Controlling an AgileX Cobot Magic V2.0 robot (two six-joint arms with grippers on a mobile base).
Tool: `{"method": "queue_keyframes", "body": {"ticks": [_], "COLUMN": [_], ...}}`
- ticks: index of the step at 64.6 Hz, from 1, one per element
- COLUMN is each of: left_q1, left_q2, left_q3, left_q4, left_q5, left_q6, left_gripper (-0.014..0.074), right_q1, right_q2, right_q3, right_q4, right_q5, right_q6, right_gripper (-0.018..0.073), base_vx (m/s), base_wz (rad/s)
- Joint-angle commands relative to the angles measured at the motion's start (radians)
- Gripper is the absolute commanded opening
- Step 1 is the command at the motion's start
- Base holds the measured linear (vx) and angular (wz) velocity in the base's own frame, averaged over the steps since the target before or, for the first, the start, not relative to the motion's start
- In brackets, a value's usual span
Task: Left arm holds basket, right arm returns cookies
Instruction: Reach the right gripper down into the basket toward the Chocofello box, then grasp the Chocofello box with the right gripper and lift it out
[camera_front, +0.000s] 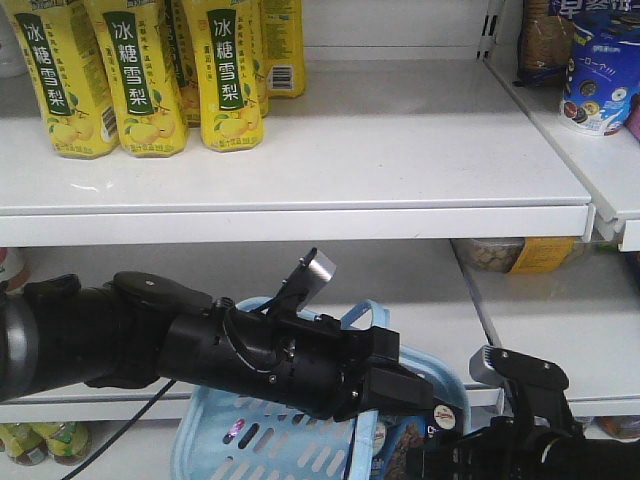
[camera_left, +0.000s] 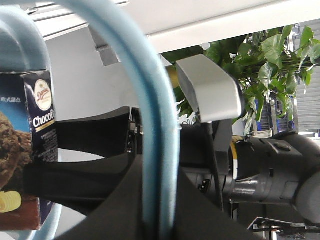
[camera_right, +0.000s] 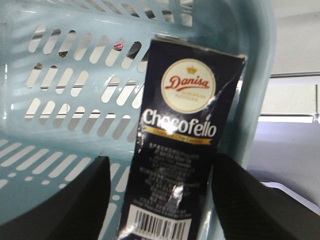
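The cookies carton (camera_right: 180, 150) reads "Danisa" and "Chocofello"; yellow bottles (camera_front: 145, 70) read "冰糖雪梨".

Basket (camera_front: 215, 440): base cut off by the front view's bottom edge; near rim hidden behind the left arm (camera_front: 150, 340), which itself runs off the left edge. Left gripper (camera_front: 405, 390): fingertips cannot be made out against its dark body. Cookies (camera_right: 180, 150): lower end cut off just below the barcode; fine print too blurred to read; in the left wrist view only a strip shows at the left edge, lettering cut at "Chocof". Right gripper (camera_right: 160, 162): fingers (camera_right: 85, 200) are dark blurs, bases out of frame. Yellow bottles (camera_front: 140, 80): caps cut off above. Round tub (camera_front: 598, 85): right side cut off.
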Motion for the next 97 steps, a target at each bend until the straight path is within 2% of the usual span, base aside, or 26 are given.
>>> {"method": "queue_keyframes", "body": {"ticks": [1, 23, 46, 76, 97], "left_q1": [0.001, 0.001, 0.001, 0.001, 0.001], "left_q2": [-0.054, -0.054, -0.054, -0.054, -0.054], "left_q3": [-0.025, -0.025, -0.025, -0.025, -0.025], "left_q4": [-0.095, -0.095, -0.095, -0.095, -0.095], "left_q5": [0.036, 0.036, 0.036, 0.036, 0.036], "left_q6": [0.016, 0.016, 0.016, 0.016, 0.016], "left_gripper": [-0.0006, -0.0006, -0.0006, -0.0006, -0.0006], "right_q1": [0.001, 0.001, 0.001, 0.001, 0.0], "right_q2": [0.0, 0.105, 0.201, 0.202, 0.177], "right_q3": [-0.034, -0.124, -0.134, -0.134, -0.126], "right_q4": [0.009, 0.01, 0.065, 0.065, 0.066], "right_q5": [-0.044, -0.009, -0.019, -0.026, -0.02], "right_q6": [-0.015, -0.035, -0.035, -0.038, -0.028], "right_gripper": [0.044, 0.044, 0.0428, 0.0258, 0.0245], "base_vx": [0.0, 0.0, 0.0, 0.0, 0.0], "base_wz": [0.0, 0.0, 0.0, 0.0, 0.0]}}
